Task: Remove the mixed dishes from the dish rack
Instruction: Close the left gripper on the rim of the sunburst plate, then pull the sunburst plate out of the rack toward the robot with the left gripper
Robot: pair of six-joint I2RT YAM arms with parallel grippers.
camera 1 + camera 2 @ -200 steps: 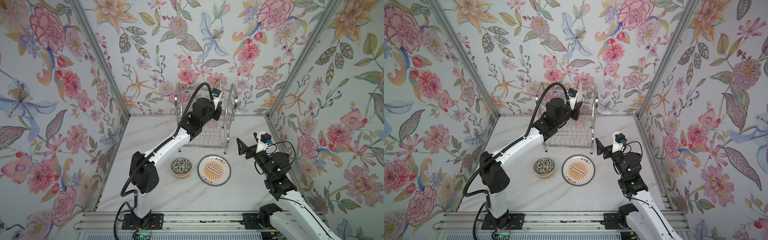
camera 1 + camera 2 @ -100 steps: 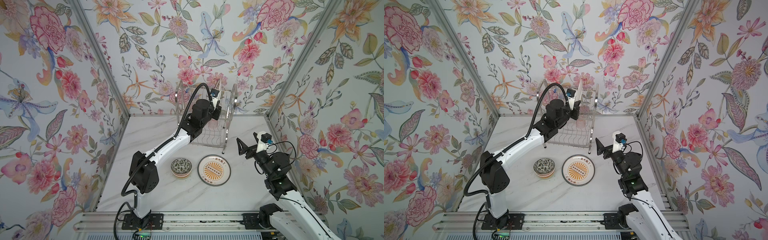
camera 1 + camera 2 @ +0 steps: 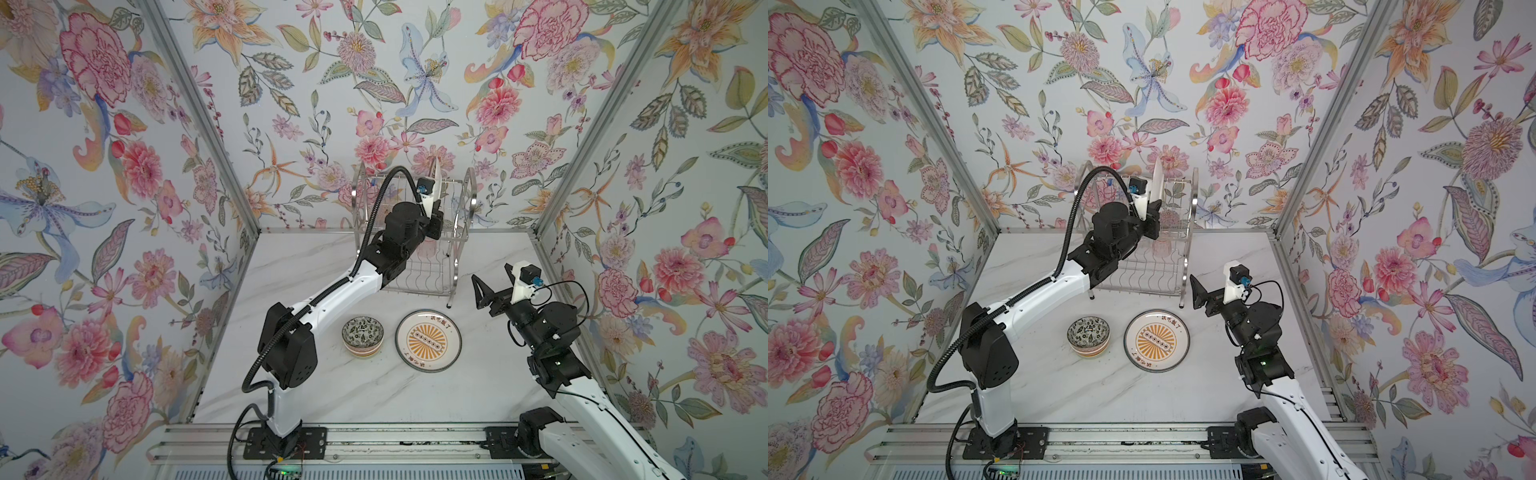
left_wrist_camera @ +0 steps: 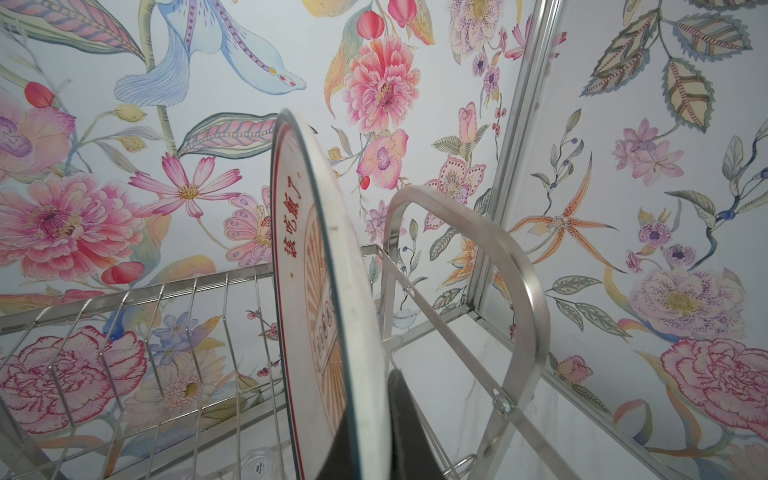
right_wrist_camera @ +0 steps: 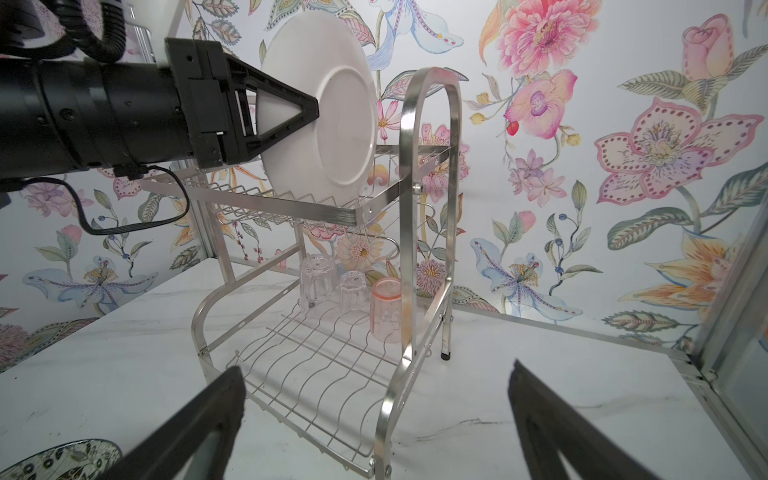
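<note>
the dish rack [image 3: 428,274] stands near the back edge of the table [image 3: 291,257], about midway along it. an upright plate [image 5: 324,116] sits on edge in the rack's upper tier, toward its right side. a row of cups [image 5: 353,291] stands on the lower tier, seemingly near its back right corner. in front of the rack, a bowl [image 3: 363,334] rests on the table just left of a flat plate [image 3: 428,340].
</note>
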